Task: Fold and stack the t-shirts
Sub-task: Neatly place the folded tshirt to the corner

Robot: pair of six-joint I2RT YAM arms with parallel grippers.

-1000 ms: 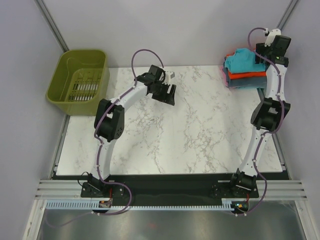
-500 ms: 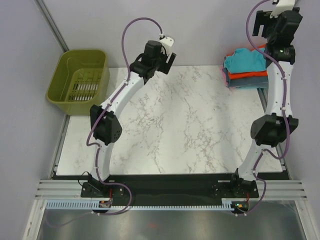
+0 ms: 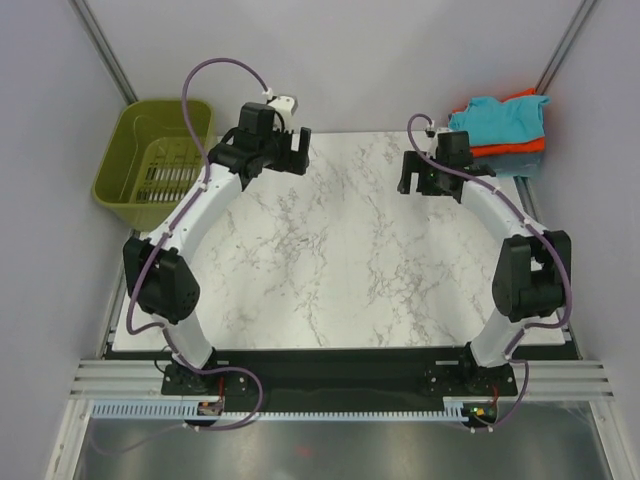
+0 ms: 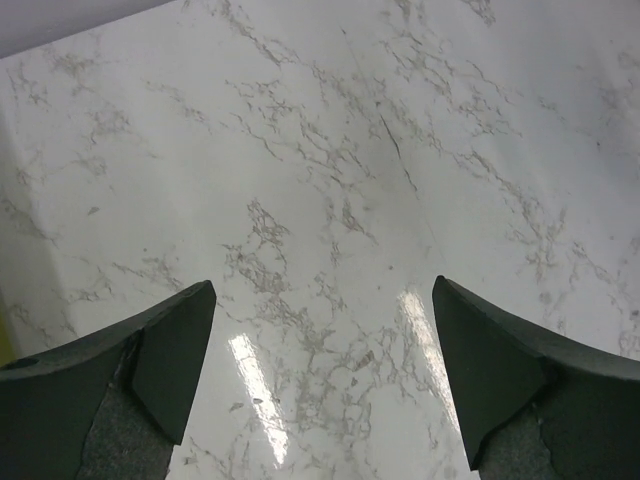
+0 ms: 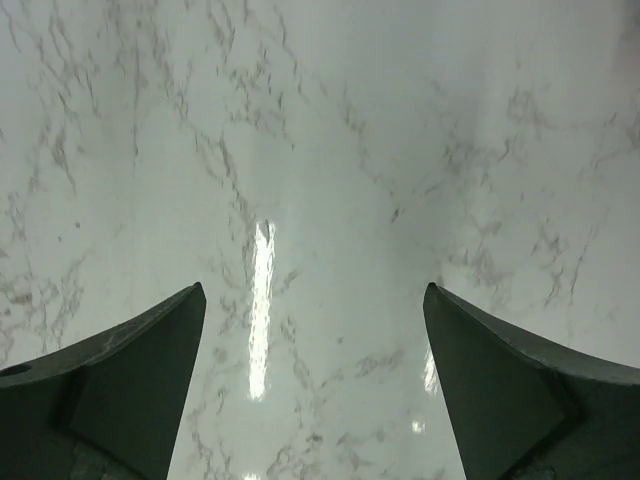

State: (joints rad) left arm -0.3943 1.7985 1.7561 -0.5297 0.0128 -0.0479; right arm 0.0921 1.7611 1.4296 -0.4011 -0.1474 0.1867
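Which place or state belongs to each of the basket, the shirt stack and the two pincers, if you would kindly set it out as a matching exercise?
Things:
1. olive-green plastic basket
2. stack of folded cloth t-shirts, teal one on top
3. left pincer
4. right pincer

Places or states:
A. open, over the white marble table, close to the stack
B. on the table's far left corner
C. at the table's far right corner
D. open, over the table's far edge, on the basket's side

Pairs: 1-B, 2-C, 3-D, 4-A.
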